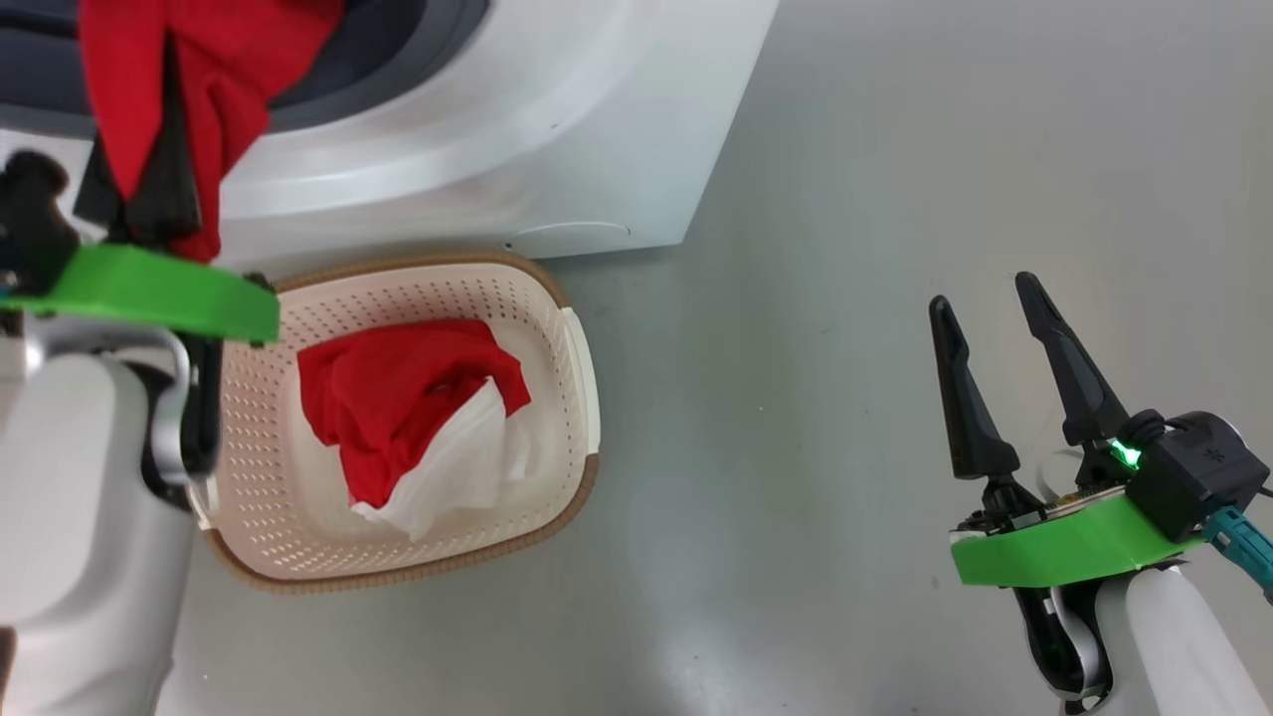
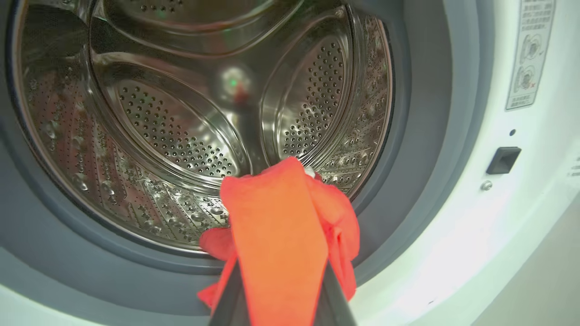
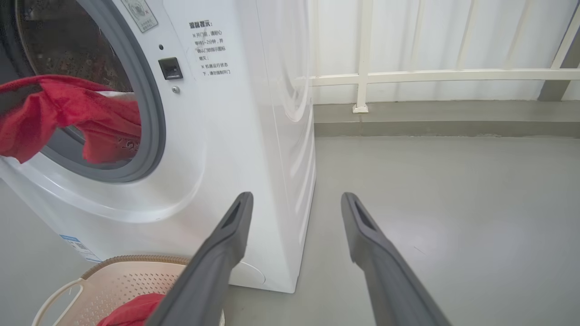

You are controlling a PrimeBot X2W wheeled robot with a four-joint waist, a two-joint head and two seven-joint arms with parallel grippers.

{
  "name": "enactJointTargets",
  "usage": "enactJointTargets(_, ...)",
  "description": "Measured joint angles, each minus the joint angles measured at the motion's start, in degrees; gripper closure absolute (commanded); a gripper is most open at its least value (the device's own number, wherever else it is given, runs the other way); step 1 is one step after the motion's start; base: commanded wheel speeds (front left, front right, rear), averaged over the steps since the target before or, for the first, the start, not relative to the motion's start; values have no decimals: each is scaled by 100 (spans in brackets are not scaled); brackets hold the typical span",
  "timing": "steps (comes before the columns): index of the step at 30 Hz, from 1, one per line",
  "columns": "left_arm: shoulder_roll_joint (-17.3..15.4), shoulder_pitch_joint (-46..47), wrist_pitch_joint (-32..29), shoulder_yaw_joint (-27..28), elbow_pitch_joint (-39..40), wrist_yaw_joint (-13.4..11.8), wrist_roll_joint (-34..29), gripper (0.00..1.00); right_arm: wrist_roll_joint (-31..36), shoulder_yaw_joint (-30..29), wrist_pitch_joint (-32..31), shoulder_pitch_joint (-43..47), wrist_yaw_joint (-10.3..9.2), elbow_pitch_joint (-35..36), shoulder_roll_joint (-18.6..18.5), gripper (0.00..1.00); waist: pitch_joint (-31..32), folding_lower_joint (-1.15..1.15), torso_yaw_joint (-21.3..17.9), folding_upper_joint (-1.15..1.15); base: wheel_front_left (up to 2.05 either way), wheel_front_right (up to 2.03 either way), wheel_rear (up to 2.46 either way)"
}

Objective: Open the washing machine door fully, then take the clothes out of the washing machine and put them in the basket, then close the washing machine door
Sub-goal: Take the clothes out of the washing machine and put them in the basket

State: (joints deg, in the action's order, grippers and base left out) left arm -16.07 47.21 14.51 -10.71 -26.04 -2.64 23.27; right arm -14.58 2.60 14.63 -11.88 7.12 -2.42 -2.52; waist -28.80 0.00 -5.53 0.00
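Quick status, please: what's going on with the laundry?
Left gripper shut on red cloth at washer mouth. Right gripper open, idle. Basket holds another red-white bundle.

Bright, even, diffuse light throughout. Shadows are soft, only a faint one beside the basket. Head view: washing machine front nearly clipped white, dull sheen on the floor, near left forearm out of focus. Left wrist view: specular hot spots and a green glint on the drum, clothes blurred and shifted orange, white panel blown out. Right wrist view: straight edges bow, right gripper slightly soft.
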Motion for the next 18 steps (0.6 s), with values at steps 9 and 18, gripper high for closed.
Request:
enactJointTargets(9, 20, -1003, 4, -42, 895, -274, -1, 100, -1, -94, 0, 249, 0, -4, 0, 0, 376, 0, 102, 0, 0, 0, 0)
enactJointTargets(18, 29, -1908, -89, -171, 1984, -611, -65, 100, -2, -160, 1, 422, 0, -27, 1, 0, 811, 0, 212, 0, 0, 0, 0)
